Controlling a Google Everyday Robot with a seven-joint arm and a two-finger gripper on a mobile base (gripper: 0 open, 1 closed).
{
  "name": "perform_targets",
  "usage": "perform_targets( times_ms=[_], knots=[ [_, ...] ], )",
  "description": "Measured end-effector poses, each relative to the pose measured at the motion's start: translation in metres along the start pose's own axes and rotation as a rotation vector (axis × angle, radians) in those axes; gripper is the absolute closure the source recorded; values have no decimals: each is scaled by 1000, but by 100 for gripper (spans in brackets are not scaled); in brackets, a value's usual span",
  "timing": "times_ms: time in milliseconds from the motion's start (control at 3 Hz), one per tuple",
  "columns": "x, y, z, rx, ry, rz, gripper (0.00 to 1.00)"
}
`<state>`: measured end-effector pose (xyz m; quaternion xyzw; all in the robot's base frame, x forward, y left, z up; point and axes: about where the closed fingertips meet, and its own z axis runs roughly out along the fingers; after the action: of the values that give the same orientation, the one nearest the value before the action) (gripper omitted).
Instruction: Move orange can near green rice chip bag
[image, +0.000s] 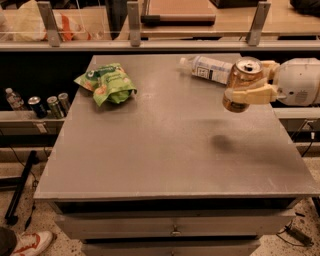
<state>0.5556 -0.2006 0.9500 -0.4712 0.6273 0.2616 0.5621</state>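
Note:
The orange can (241, 80) is coppery with a silver top and hangs upright in the air above the right part of the grey table (165, 150). My gripper (245, 86) reaches in from the right and is shut on the can, its cream fingers (250, 95) wrapped around the can's middle. The can's shadow lies on the table below it. The green rice chip bag (106, 82) lies on the table's far left part, well away from the can.
A clear plastic bottle (207, 67) with a white label lies on its side at the table's far edge, just left of the can. Small dark cans (49, 105) and a bottle stand on a low shelf at the left. A railing runs behind the table.

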Motion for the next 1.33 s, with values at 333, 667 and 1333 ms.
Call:
perform_targets(
  times_ms=[333,667,1333],
  knots=[
    [-6,2,49,-9,-28,34,100],
    [-5,7,105,-43,-4,57,100],
    [-10,23,193,-142,58,53,100]
  ],
)
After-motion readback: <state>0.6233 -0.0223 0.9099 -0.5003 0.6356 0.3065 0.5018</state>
